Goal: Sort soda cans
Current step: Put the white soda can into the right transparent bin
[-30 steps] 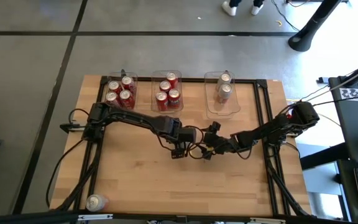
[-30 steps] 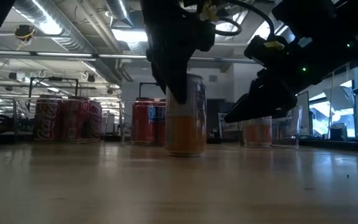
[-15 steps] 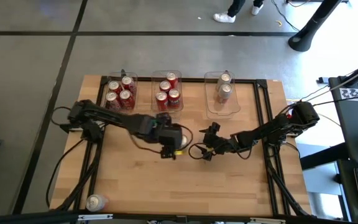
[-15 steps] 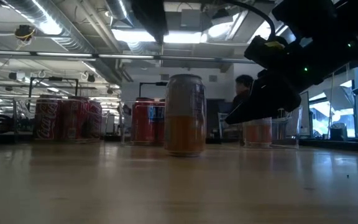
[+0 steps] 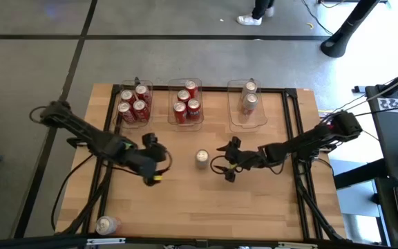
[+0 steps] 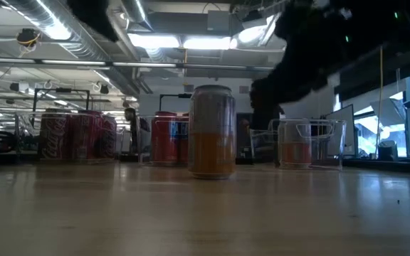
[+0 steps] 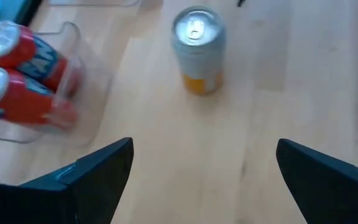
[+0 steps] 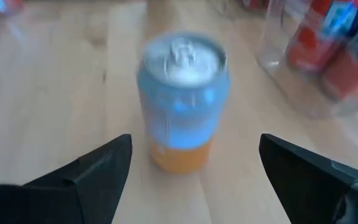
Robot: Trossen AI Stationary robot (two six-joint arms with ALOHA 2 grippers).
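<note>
One soda can [image 5: 202, 158], silver on top with an orange lower band, stands upright on its base at the table's middle [image 6: 212, 131]. My left gripper [image 5: 154, 169] is open and sits to the can's left, well apart from it; its wrist view shows the can [image 7: 197, 50] ahead of the spread gripper [image 7: 204, 146]. My right gripper [image 5: 228, 162] is open just right of the can, and the can [image 8: 182, 102] stands close in front of that gripper [image 8: 196, 140]. Neither gripper touches it.
Three clear bins line the far edge: the left bin [image 5: 122, 113] and the middle bin [image 5: 199, 84] hold red cans, the right bin [image 5: 247, 123] two silver ones. A lone silver can [image 5: 106, 225] stands at the near left corner. Bare wood lies near the centre can.
My left gripper has let go of the centre can, lifted off it and drawn back toward the table's left edge. The can has stayed upright where it was set. My right gripper has risen a little.
</note>
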